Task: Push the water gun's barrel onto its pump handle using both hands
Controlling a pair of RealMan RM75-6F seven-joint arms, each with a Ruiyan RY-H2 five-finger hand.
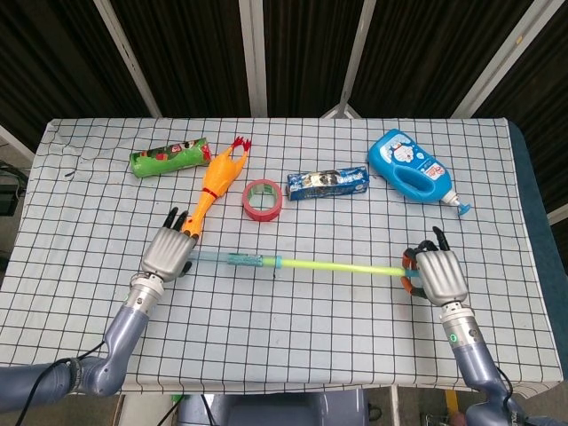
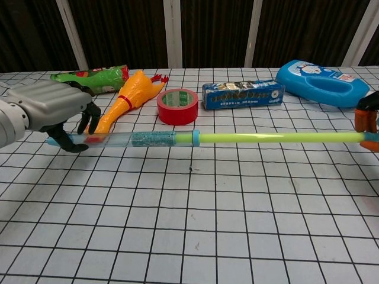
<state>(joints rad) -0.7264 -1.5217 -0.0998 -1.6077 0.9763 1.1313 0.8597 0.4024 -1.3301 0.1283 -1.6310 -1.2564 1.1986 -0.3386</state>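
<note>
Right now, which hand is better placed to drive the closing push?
Left, probably. The left hand grips the clear barrel, free to slide along the exposed yellow rod; the right hand only braces the pump handle.

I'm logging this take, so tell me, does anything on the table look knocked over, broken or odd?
Nothing looks broken or spilled. The blue bottle and green can lie on their sides, and the water gun is pulled long between the left hand and right hand.

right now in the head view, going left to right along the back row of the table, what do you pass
green snack can → orange rubber chicken → red tape roll → blue wrapped snack pack → blue plastic bottle
</note>
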